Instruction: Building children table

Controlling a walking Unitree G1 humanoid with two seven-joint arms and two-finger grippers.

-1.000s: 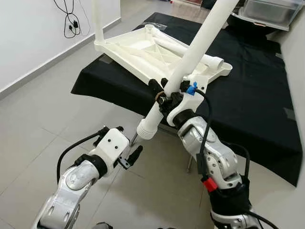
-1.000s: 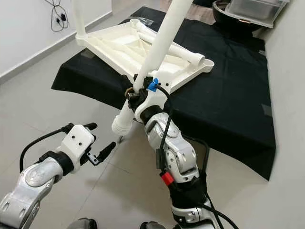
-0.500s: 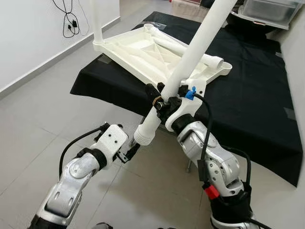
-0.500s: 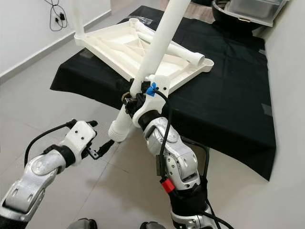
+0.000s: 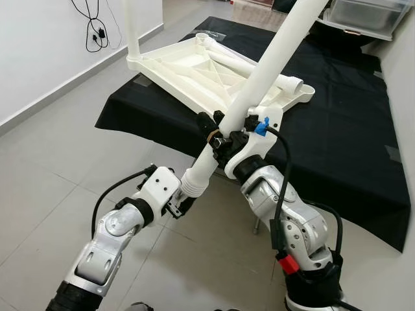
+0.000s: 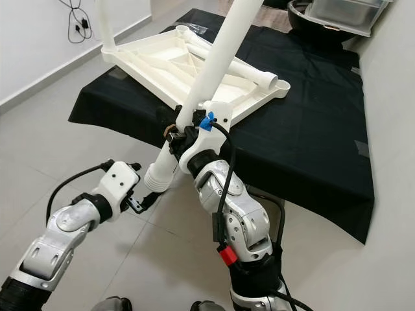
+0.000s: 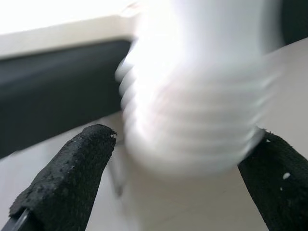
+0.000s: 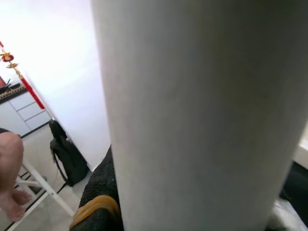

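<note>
Right pincer grips a white table leg while the left pincer comes under its threaded end.

The right pincer (image 5: 224, 133) is clenched on the table leg (image 5: 266, 68), which slants up and away from it. The threaded end (image 5: 193, 183) hangs just below it, over the floor. The left pincer (image 5: 183, 205) is released, its fingers (image 7: 72, 178) spread on both sides of that end. Behind the right pincer, the upturned tabletop (image 5: 207, 68) lies on the black-covered bench (image 5: 350, 136). The leg looks like hollow plastic: light, stiff and smooth, so probably slippery. I think the ribbed thread gives better hold than the bare tube. The left wrist view shows the ribs and the gap to each finger, though blurred. The head views show more of the slanted leg instead.
</note>
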